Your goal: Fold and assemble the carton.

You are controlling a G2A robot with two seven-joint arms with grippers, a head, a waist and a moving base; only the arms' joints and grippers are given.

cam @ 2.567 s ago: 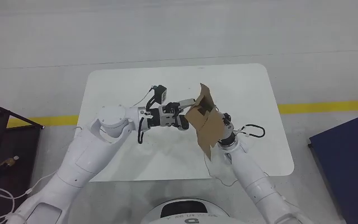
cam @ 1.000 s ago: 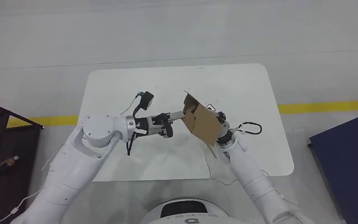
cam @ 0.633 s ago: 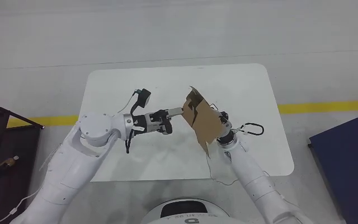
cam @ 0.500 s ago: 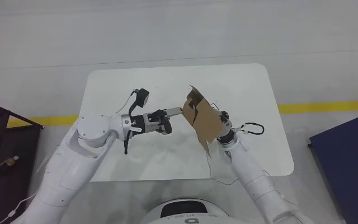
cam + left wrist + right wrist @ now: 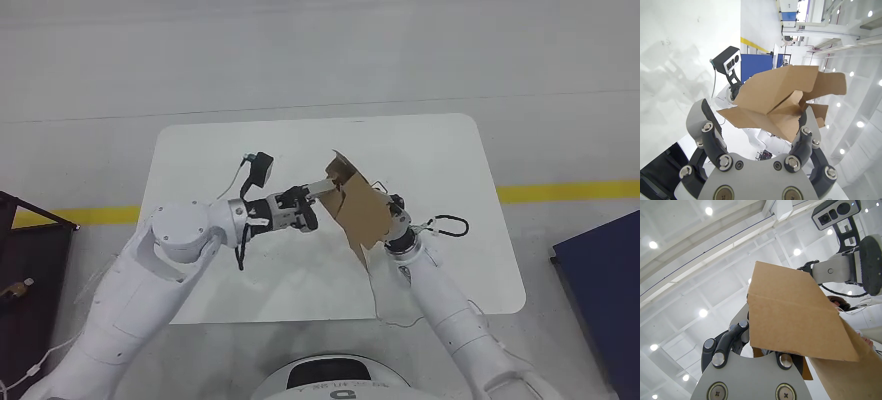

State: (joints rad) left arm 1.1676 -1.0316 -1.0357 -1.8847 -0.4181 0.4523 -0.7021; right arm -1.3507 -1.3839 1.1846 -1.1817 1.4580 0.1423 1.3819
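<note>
The table [image 5: 200, 160] lies beneath the carton [image 5: 358, 205], which is held clear of the tabletop. The carton is brown and partly opened, and its flaps are splayed at different angles.

The left arm [image 5: 190, 235] is stretched out toward the carton's left side, with the forearm roughly level. The right arm [image 5: 440, 300] is brought up to the carton's right side from the near edge of the table. Its wrist is turned upward, so that the ceiling is seen past the carton in the right wrist view.

The left gripper [image 5: 757, 121] is set at the carton's left flaps with its fingers spread wide. A pointed flap of the carton [image 5: 772, 98] lies between the two fingers. One finger [image 5: 806, 121] is touching a flap edge, and the other pad [image 5: 710, 115] is apart from the cardboard.

The right gripper [image 5: 753, 336] is placed at the lower right edge of the carton [image 5: 791, 313]. A panel of the carton is seated in the gripper and is pinched there. One finger [image 5: 740, 328] is seen pressed against the panel, and the other is hidden behind it.
</note>
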